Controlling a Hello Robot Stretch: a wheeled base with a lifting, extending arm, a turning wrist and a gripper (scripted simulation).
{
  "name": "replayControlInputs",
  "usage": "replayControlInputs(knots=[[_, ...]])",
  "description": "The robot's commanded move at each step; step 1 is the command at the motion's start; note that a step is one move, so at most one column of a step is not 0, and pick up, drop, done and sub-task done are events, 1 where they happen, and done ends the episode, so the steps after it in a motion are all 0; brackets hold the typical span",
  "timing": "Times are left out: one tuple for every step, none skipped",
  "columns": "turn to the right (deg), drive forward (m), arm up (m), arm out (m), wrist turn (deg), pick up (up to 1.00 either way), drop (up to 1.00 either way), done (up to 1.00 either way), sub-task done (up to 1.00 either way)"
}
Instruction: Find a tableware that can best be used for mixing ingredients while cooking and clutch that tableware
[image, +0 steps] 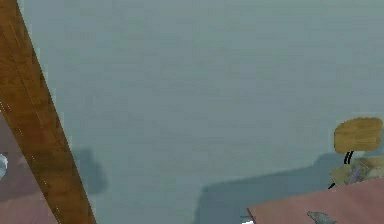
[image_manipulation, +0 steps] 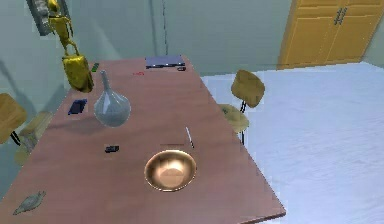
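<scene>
A shiny copper-coloured bowl (image_manipulation: 170, 170) stands on the reddish-brown table (image_manipulation: 140, 125), near its close end. Beyond it on the table stands a grey-blue vase (image_manipulation: 111, 105), and a thin pale stick-like thing (image_manipulation: 189, 137) lies just past the bowl toward the arm side view's right. A corner of the same table (image: 318, 205) shows at the forward view's bottom right.
On the table lie a small dark item (image_manipulation: 112, 149), a flat dark slab (image_manipulation: 77, 106), a dark flat thing (image_manipulation: 164, 63) at the far end and a grey scrap (image_manipulation: 28, 203). Wooden chairs (image_manipulation: 243, 95) (image: 357, 135) flank it. Yellow cabinet doors (image_manipulation: 330, 30) stand beyond. A wooden beam (image: 40, 120) crosses a grey wall.
</scene>
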Motion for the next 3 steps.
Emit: replayControlInputs(knots=[[0.0,0.0,0.38,0.0,0.0,0.0,0.0,0.0,0.0],[0.0,0.0,0.0,0.14,0.0,0.0,0.0,0.0,0.0],[0.0,0.0,0.0,0.0,45.0,0.0,0.0,0.0,0.0]])
